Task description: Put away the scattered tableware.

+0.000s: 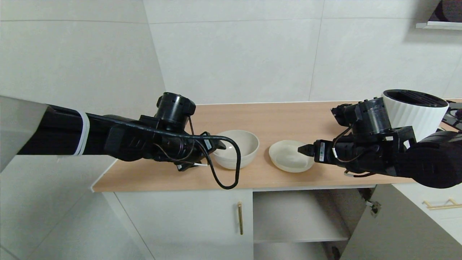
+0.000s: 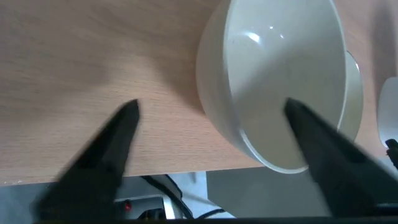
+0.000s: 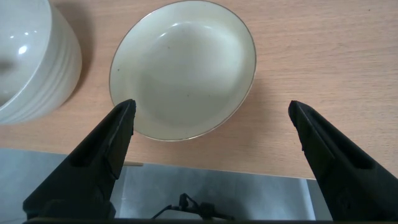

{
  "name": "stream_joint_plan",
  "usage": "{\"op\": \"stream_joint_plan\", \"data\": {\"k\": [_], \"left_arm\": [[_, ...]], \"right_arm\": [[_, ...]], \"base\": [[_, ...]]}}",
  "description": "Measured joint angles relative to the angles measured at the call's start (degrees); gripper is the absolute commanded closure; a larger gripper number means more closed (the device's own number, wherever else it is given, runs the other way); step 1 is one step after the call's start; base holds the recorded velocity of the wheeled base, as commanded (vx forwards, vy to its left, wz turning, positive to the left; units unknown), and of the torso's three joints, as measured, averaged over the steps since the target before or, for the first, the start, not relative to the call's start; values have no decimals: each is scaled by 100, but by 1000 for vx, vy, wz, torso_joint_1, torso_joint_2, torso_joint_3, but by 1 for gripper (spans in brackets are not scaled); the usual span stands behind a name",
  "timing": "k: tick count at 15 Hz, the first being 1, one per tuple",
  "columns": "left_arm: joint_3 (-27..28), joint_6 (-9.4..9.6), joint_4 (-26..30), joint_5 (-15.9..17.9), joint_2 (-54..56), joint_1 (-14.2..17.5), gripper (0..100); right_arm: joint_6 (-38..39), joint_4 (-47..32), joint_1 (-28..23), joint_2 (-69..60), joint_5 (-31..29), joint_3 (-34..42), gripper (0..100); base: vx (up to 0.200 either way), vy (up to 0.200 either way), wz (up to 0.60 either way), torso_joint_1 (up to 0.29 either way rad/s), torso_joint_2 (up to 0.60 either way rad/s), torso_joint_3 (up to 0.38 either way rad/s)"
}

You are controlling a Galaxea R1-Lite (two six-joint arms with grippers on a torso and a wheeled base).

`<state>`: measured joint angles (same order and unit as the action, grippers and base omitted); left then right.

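- Straddling the left wall of the bowl [image 1: 236,148]: left claw [image 1: 217,146], wide apart, holding nothing.
- In the left wrist view one of its fingers [image 2: 311,130] is over the bowl's inside. The other is outside the bowl, above bare counter [image 1: 281,119]. Cannot tell if either touches the bowl.
- Bowl: white, deep, upright, empty. Sits near the counter's front edge, about mid-length.
- Plate [image 1: 290,156]: cream, shallow, thin darker line on the rim, empty. Lies flat just right of the bowl with a small gap between them, also near the front edge.
- Right claw [image 1: 303,148]: wide apart, empty, tips at the plate's right rim.
- In the right wrist view one finger [image 3: 115,134] overlaps the plate's rim and the other is over bare counter beyond it. Contact with the plate: cannot tell.
- Pot [image 1: 415,108]: white, ribbed, dark inside. Stands at the counter's right end, behind the right arm.
- Under the counter: closed door [image 1: 180,224] with a gold handle [image 1: 240,217] below the bowl.
- Open cupboard with a shelf [image 1: 296,216] below the plate.
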<state>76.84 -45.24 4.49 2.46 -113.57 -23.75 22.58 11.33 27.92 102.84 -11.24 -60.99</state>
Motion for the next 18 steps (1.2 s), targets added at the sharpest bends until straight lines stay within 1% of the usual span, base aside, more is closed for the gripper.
{"op": "stream_joint_plan", "data": {"k": [10,12,14,16,18], "left_arm": [[20,-2,11,10,56,2,100],[-43,13,20,43,172,0,100],[-90,17,20,44,268,0,100],[-112,24,22,44,312,2,100],[-123,27,20,43,334,2,100]], "right_arm": [[-6,0,0,61,-46,-17,0],[-9,55,0,221,-424,-55,0],[-16,457,2,452,-773,-102,0],[-24,742,0,703,-984,-144,0],[-27,774,-2,898,-1098,-210,0]], "base": [[0,0,0,0,0,0],[0,0,0,0,0,0],[0,0,0,0,0,0],[0,0,0,0,0,0],[0,0,0,0,0,0]]}}
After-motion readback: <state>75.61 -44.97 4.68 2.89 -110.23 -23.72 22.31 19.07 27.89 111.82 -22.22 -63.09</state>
